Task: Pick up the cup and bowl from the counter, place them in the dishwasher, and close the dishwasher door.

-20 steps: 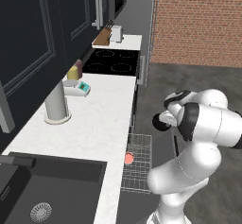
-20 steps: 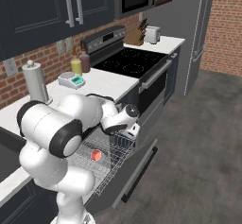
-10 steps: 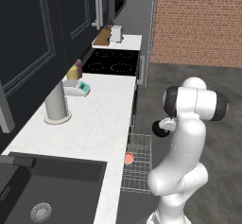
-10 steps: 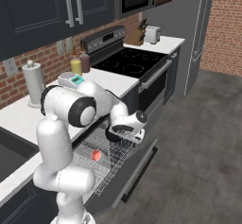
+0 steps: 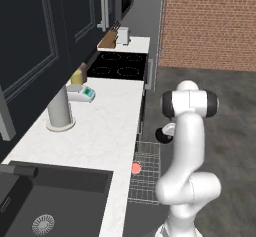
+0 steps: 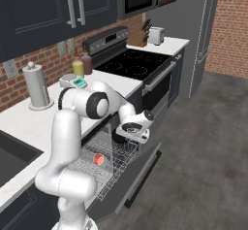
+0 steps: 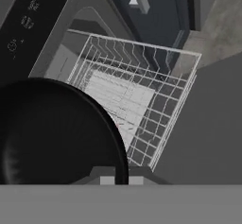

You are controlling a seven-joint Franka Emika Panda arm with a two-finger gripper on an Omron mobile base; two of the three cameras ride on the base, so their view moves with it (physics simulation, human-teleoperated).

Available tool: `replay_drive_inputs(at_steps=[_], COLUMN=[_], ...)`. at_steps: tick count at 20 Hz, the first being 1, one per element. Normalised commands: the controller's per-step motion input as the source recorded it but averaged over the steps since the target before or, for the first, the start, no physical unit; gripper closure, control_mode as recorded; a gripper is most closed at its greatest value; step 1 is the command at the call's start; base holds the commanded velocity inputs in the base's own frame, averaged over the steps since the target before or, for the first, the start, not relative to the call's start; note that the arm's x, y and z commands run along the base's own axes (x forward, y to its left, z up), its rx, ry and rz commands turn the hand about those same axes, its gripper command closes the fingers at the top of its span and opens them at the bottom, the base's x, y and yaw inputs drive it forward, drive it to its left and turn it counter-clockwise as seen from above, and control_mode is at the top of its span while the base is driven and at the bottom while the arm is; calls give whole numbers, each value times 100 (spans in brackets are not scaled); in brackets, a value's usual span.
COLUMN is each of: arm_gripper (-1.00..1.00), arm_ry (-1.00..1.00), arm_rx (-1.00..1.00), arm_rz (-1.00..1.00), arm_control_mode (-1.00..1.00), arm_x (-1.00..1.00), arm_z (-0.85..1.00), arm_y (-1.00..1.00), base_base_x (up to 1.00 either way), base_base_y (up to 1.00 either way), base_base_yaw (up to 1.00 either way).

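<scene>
Gripper (image 6: 130, 133) is closed on the rim of the black bowl (image 7: 52, 133), holding it in the air above the far end of the pulled-out wire rack (image 6: 109, 158), the bowl (image 6: 122, 133) hanging dark under the white hand at the outer edge of the rack (image 5: 146, 171). Down in the rack lies the cup (image 6: 98, 159), its red inside showing, near the counter (image 5: 100, 131) edge, and the dishwasher door (image 6: 140, 173) is folded down open below the rack.
</scene>
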Motion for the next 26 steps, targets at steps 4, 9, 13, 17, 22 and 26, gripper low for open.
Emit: replay_drive_inputs(at_steps=[4,9,13,17,22,26], arm_gripper=[100,100,100,100,100,100], arm_ry=[0,0,5,5,1,2], arm_rx=[-1,-4,-1,0,2,0], arm_rz=[13,11,5,4,6,4], arm_control_mode=[-100,-100,-100,-100,-100,-100], arm_x=[56,53,57,57,56,53], arm_z=[-61,-67,-49,-51,-63,-47], arm_y=[0,12,16,12,0,0], base_base_x=[0,0,0,0,0,0], base_base_y=[0,0,0,0,0,0], base_base_yaw=[0,0,0,0,0,0])
